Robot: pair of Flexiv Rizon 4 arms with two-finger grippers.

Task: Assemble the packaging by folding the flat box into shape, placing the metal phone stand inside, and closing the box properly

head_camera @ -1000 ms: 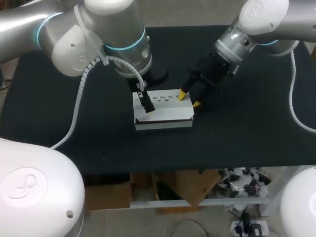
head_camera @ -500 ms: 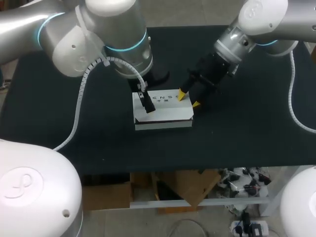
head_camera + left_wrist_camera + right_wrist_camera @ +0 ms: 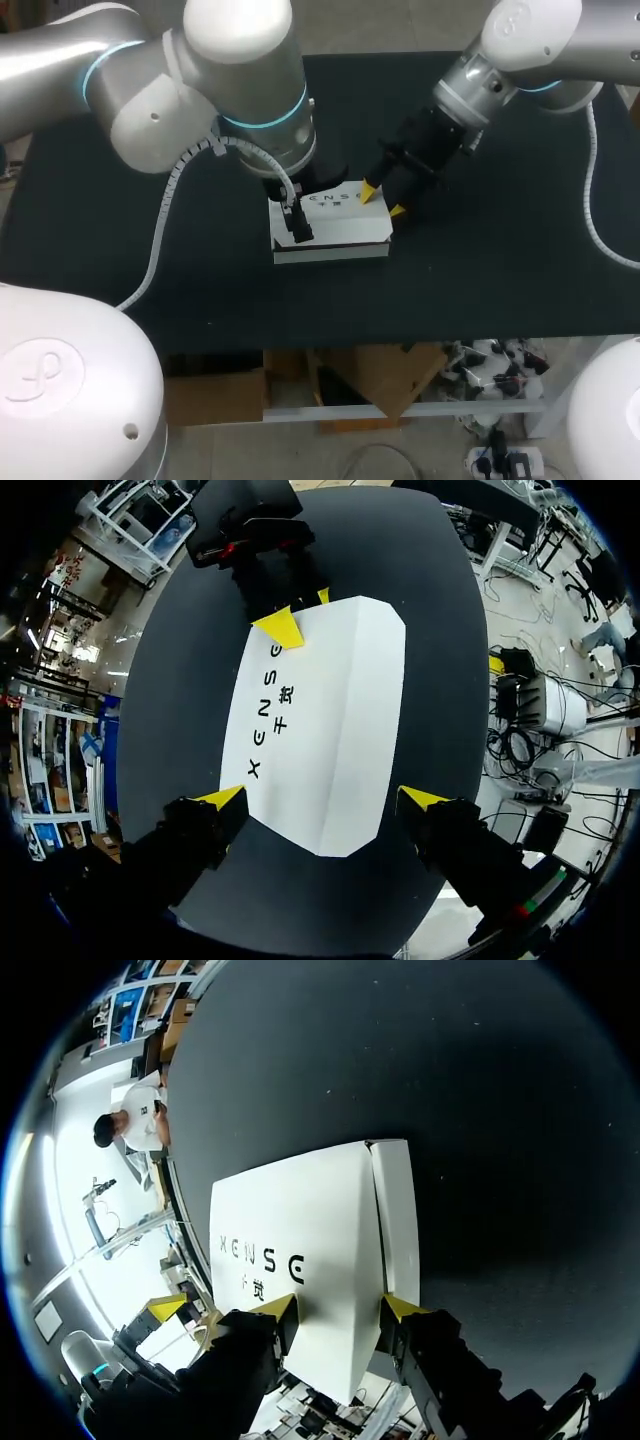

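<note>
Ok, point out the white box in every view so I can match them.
Head view: white box at the table's middle.
Left wrist view: box ahead of the left end effector, between its open fingers.
Right wrist view: box at the tips of the right end effector.
Shared landmark: black lettering on its top.

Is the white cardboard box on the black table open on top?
No, the white cardboard box shows flat top panels, no interior.

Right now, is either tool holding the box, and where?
Yes. The right tool grips one end of the white box; the left tool hangs open over the other.
</note>
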